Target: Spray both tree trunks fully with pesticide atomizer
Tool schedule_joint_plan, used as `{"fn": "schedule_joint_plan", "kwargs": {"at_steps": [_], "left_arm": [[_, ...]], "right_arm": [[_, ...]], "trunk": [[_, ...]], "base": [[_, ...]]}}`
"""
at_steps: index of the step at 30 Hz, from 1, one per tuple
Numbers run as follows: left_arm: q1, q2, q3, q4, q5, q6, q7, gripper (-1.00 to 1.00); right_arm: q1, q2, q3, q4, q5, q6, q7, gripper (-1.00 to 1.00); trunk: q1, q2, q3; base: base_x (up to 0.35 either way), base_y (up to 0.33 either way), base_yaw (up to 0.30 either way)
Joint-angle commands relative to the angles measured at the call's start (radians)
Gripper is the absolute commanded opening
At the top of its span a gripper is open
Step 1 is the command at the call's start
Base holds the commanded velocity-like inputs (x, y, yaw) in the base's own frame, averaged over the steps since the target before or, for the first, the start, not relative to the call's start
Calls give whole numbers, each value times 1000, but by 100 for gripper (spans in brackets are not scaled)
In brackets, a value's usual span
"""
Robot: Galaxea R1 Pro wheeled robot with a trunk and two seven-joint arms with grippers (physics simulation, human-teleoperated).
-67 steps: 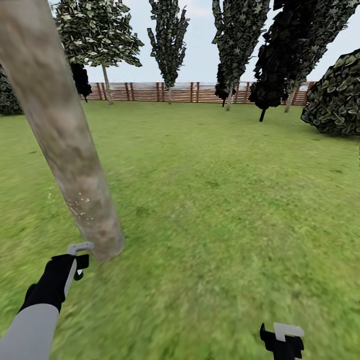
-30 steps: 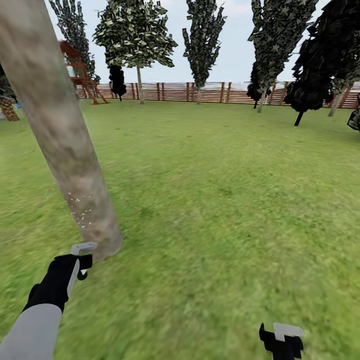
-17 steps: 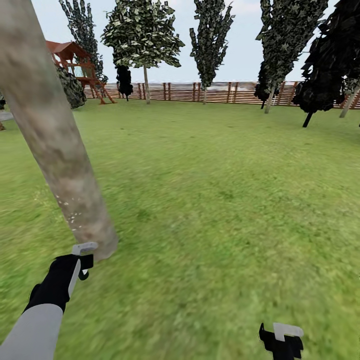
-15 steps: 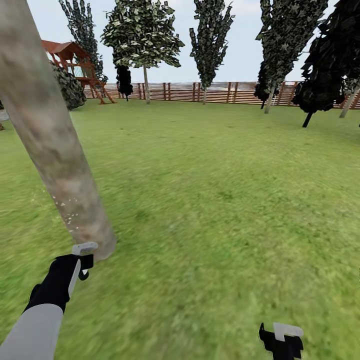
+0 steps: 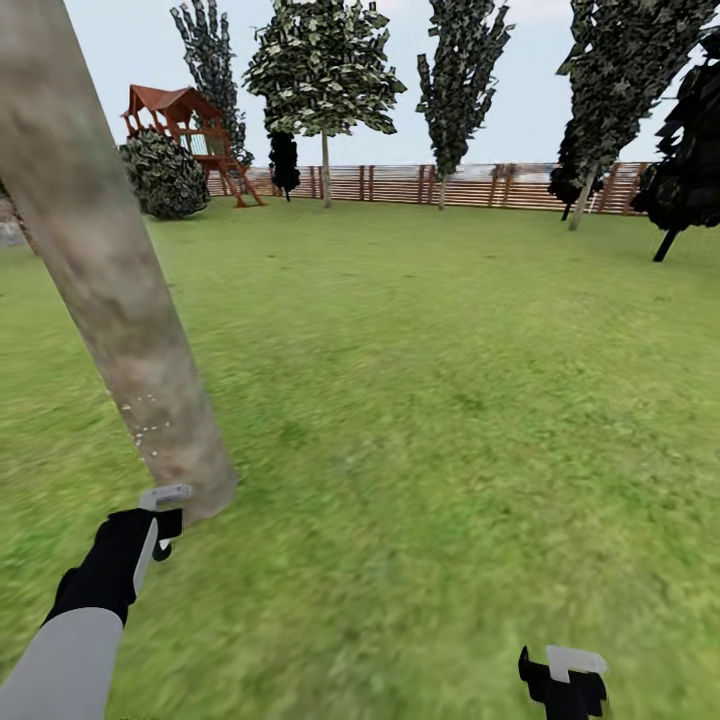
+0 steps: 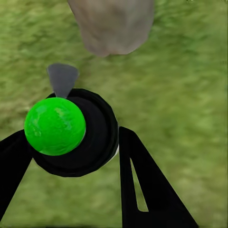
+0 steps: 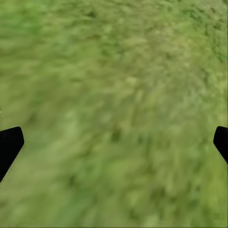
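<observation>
Left wrist view shows the left gripper clamped on the green-capped pesticide atomizer facing the tree trunk; right gripper spread wide, empty, over grass.

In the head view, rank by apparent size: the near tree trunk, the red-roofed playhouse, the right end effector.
1. Tree trunk, largest, as it is near the camera.
2. Red-roofed playhouse, far off by the fence.
3. Right end effector, cut by the frame edge, so ranks 2 and 3 are unsure.
</observation>
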Motion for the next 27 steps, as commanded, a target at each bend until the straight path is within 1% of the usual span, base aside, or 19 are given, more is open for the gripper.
{"fn": "schedule_joint_plan", "kwargs": {"at_steps": [1, 8, 14, 19, 22, 24, 27], "left_arm": [[0, 2, 1, 0, 1, 0, 0, -100], [0, 5, 2, 0, 1, 0, 2, -100], [0, 0, -1, 0, 1, 0, 2, -100], [0, 2, -2, 3, 1, 1, 1, -100], [-1, 10, -7, 52, -2, 4, 0, -100], [-2, 11, -9, 64, -2, 4, 0, -100], [-2, 2, -13, 70, 0, 4, 0, -100]], "right_arm": [[0, 0, 0, 0, 0, 0, 0, 100], [0, 0, 0, 0, 0, 0, 0, 100], [0, 0, 0, 0, 0, 0, 0, 100], [0, 0, 0, 0, 0, 0, 0, 100], [0, 0, 0, 0, 0, 0, 0, 100], [0, 0, 0, 0, 0, 0, 0, 100], [0, 0, 0, 0, 0, 0, 0, 100]], "trunk": [[0, 0, 0], [0, 0, 0], [0, 0, 0], [0, 0, 0], [0, 0, 0], [0, 0, 0], [0, 0, 0]], "base": [[170, -252, 275], [198, -232, 276], [235, -200, 276], [240, -196, 276], [240, -195, 275], [240, -195, 275], [236, -197, 276]]}}
